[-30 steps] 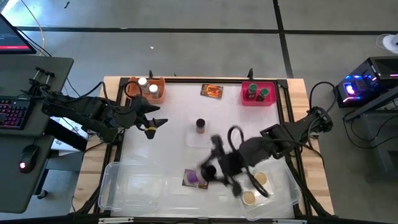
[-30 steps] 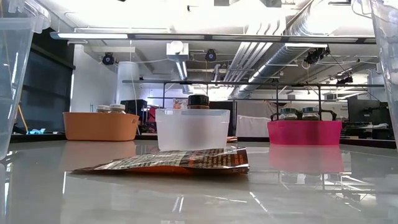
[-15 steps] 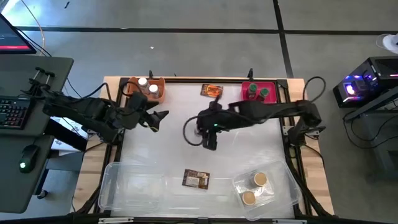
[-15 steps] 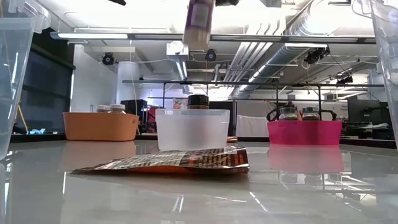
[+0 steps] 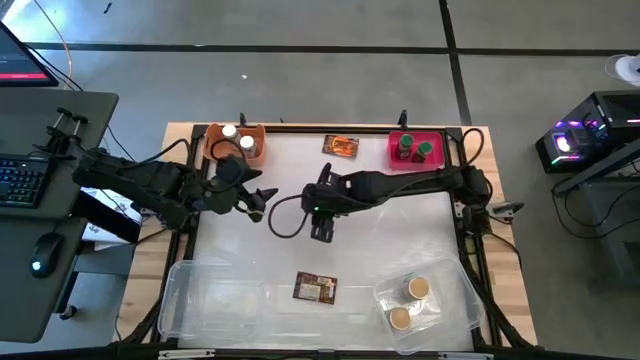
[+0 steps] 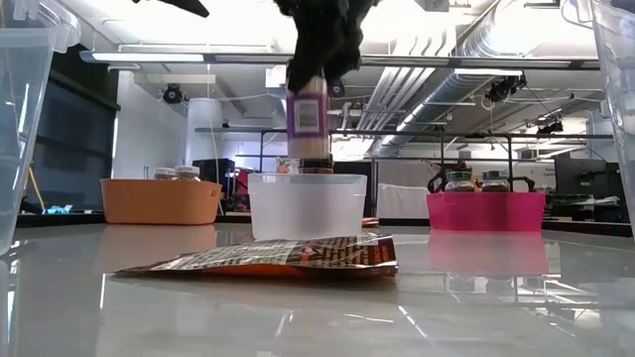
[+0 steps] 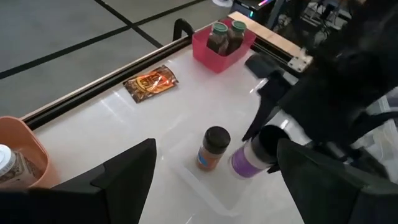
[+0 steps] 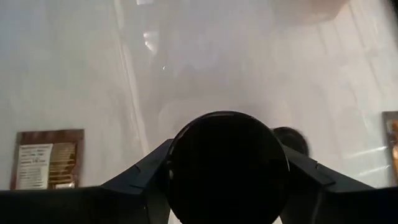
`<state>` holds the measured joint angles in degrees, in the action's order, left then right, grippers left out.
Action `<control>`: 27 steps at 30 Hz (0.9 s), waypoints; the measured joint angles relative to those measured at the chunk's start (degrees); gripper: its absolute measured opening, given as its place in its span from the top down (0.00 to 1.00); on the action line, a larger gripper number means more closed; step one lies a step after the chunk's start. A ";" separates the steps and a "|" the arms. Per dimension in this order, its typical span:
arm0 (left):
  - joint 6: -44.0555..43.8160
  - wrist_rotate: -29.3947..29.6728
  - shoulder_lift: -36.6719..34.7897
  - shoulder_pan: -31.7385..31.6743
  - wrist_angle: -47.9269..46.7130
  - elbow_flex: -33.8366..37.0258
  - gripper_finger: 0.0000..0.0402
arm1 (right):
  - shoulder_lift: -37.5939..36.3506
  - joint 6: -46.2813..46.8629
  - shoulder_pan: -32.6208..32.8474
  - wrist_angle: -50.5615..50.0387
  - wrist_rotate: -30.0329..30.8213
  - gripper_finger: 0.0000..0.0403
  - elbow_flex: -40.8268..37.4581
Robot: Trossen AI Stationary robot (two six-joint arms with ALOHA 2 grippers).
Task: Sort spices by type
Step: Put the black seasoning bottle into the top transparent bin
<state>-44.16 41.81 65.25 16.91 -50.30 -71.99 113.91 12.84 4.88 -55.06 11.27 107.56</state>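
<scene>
My right gripper (image 5: 322, 222) is shut on a purple-labelled spice jar (image 6: 308, 117) with a black lid (image 8: 227, 163). It holds the jar just above a small clear tray (image 6: 308, 206) at the table's middle. A brown jar with a black lid (image 7: 212, 149) stands on its base in that tray, beside the held jar. My left gripper (image 5: 260, 197) is open, left of the tray, with nothing between its fingers. A brown packet (image 5: 315, 288) lies flat near the front edge. An orange packet (image 5: 341, 146) lies at the far edge. My right gripper pinches the jar's upper end, by the black lid (image 7: 268, 140), between its two fingers (image 8: 149, 177). The fingers come from above, slanting down. The jar hangs below them, its base clear of the tray, slightly tilted.
An orange bin (image 5: 252, 155) with white-lidded jars stands at the far left. A pink bin (image 5: 415, 162) with green-lidded jars stands at the far right. A large clear tray (image 5: 215, 305) lies at the near left. Another clear tray (image 5: 440, 310) with two tan-lidded jars lies at the near right.
My right gripper has carried the jar from the near side, by the brown packet, toward the table's middle. There it has turned and come down over the small clear tray. The jar hangs lower than half a second ago.
</scene>
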 joint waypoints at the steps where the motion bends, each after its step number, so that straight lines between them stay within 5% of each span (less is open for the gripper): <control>1: 0.38 -0.17 0.00 0.00 -0.01 0.00 0.20 | 0.54 -0.02 -0.21 -0.03 -0.95 0.49 -0.04; 7: 2.29 -0.83 0.00 0.00 -0.01 0.00 0.20 | 2.54 2.74 -2.09 -0.06 -4.85 0.49 -0.08; 14: 2.33 -1.32 0.00 0.00 -0.02 0.00 0.20 | 2.58 20.75 -3.56 -3.17 -2.25 0.49 -0.08; 27: 2.42 -1.82 0.00 0.00 0.11 0.00 0.20 | 3.97 52.14 0.64 -7.23 11.31 0.49 -0.09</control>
<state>-41.74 39.99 65.25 16.91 -50.20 -71.99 117.87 64.98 5.53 -62.29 22.58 107.47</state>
